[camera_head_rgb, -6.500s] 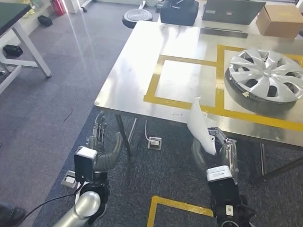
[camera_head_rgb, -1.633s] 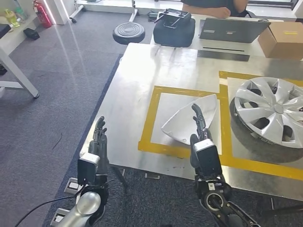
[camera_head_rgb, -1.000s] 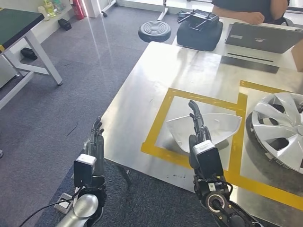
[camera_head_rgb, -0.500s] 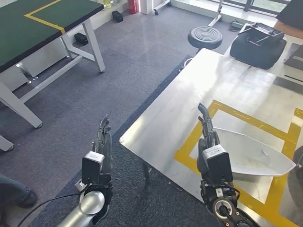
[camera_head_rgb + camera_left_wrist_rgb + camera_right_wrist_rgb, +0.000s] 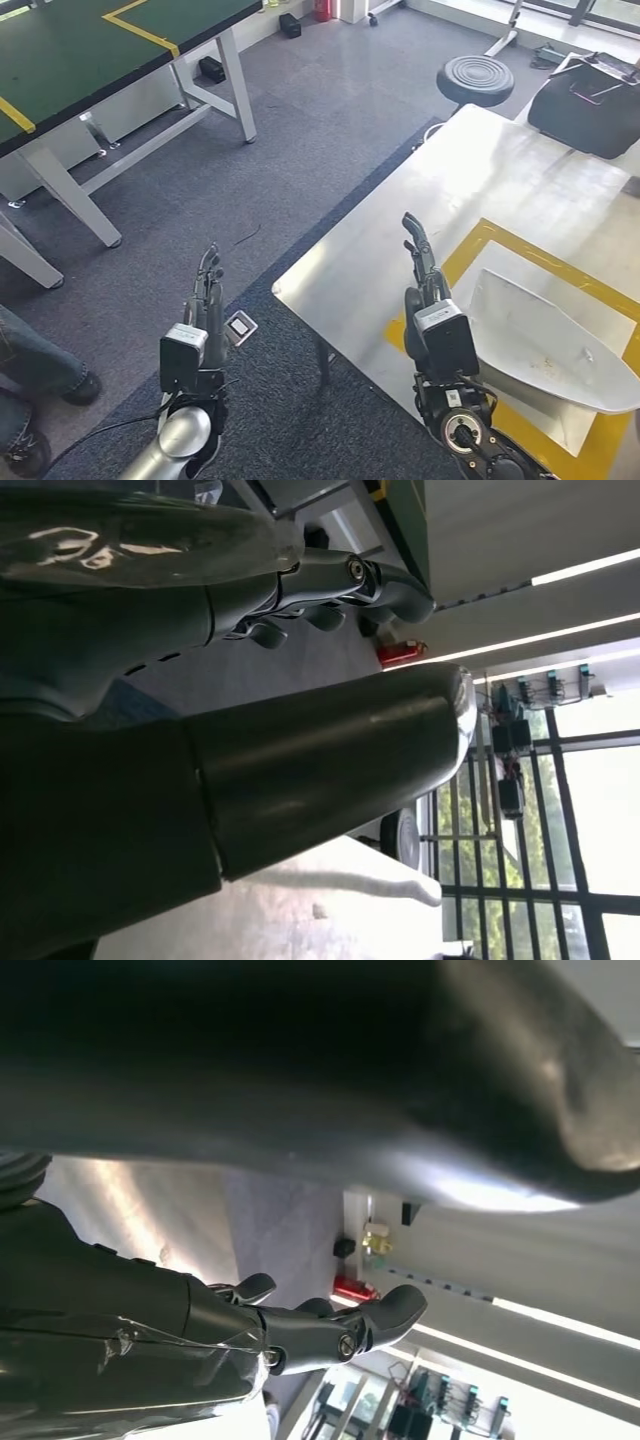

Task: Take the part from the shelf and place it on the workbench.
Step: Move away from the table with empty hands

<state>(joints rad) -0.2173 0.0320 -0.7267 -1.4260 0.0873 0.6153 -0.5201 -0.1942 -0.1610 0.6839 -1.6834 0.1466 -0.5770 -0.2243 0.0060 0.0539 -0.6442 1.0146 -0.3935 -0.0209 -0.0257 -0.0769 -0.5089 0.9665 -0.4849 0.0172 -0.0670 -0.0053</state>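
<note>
Both hands held nothing, fingers straight and slightly apart: left hand (image 5: 206, 305) over carpet, right hand (image 5: 423, 268) above workbench (image 5: 392, 260), beside part (image 5: 543, 345) lying in taped square (image 5: 483, 245).

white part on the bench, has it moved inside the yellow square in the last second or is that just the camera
No. The white part still lies inside the yellow tape square on the workbench; the whole view swung instead.

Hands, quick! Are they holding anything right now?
Left hand: open, holding nothing.
Right hand: open, holding nothing; the part lies on the workbench.
</note>
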